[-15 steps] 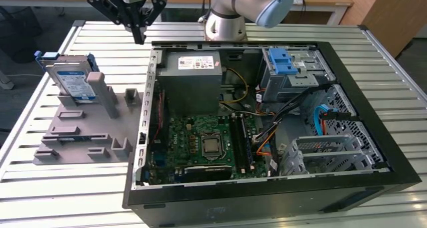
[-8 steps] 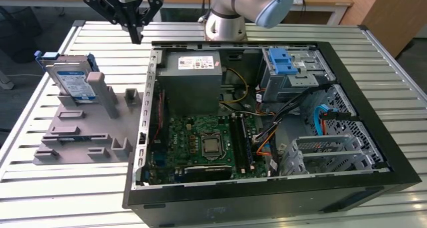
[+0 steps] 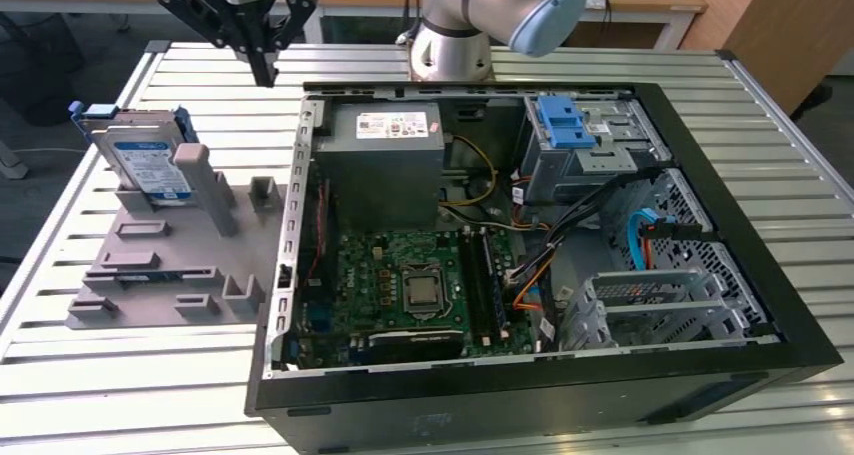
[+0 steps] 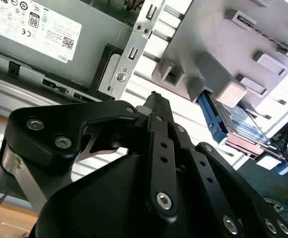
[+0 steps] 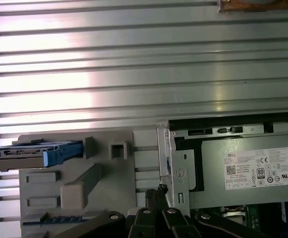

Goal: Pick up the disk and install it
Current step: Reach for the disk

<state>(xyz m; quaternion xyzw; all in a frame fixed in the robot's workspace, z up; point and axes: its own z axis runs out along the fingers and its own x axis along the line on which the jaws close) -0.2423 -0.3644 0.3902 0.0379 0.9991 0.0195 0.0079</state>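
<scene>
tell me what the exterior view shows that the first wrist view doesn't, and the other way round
Exterior view adds: the motherboard, the blue drive-bay latch, the whole open computer case and the arm's base.
First wrist view adds: an edge-on look at the disk with its blue rail.
Both share: the disk standing in the grey fixture, the power supply, the slatted table, and the hand, holding nothing, near the case's edge.

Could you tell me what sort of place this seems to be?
Probably a robotics lab bench for computer assembly: an open desktop computer case on a slatted metal table, beside a grey fixture holding the disk.
</scene>
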